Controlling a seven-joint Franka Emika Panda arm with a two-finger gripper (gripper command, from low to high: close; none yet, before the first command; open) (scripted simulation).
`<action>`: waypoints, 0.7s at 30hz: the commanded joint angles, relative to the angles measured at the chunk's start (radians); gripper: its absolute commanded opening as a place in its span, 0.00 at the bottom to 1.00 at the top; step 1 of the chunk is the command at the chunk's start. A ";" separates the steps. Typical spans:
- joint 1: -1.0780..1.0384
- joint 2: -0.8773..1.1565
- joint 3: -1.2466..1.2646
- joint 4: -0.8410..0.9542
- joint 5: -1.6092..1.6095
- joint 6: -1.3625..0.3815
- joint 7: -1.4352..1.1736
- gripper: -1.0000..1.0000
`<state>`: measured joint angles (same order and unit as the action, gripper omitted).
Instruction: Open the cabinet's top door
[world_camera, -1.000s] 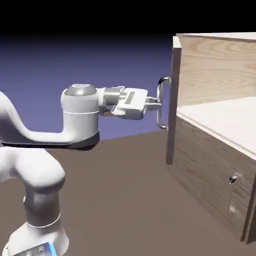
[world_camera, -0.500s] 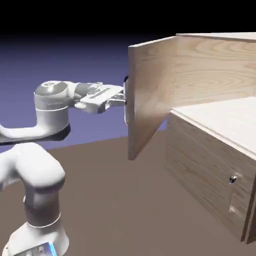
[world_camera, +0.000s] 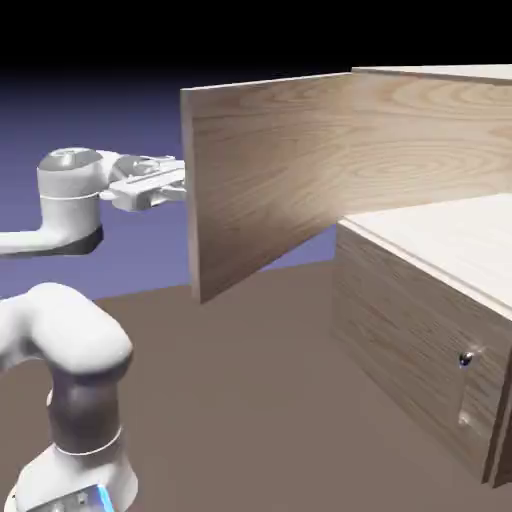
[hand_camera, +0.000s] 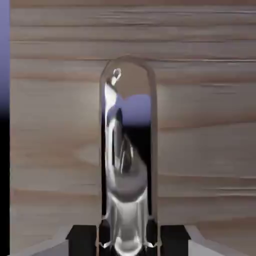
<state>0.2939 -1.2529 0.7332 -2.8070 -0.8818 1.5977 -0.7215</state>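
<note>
The cabinet of light wood grain fills the exterior view's right. Its top door stands swung far out, its wide wood face turned to the exterior view and its free edge at the left. My gripper reaches that free edge from the left; the door hides the fingertips there. In the hand view the silver bar handle runs large and shiny up the middle against the door's wood. My gripper is shut on the handle, whose middle sits between the dark fingertips.
The lower panel stays flush, with a small upright bar handle. A pale flat surface shows inside the cabinet above it. My arm's base stands at the lower left on the brown table.
The top door has swung from nearly edge-on to wide open, its free edge moving to the exterior view's left. My gripper moved left with it, still shut on the handle.
</note>
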 joint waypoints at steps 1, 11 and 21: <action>-0.020 0.022 0.036 0.031 0.029 -0.029 0.006 0.00; -0.322 0.183 0.363 0.388 0.241 -0.319 0.036 0.00; -0.674 0.205 0.606 0.750 0.350 -0.555 0.003 0.00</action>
<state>-0.3801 -1.0475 1.3388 -2.0570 -0.5314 1.0419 -0.7184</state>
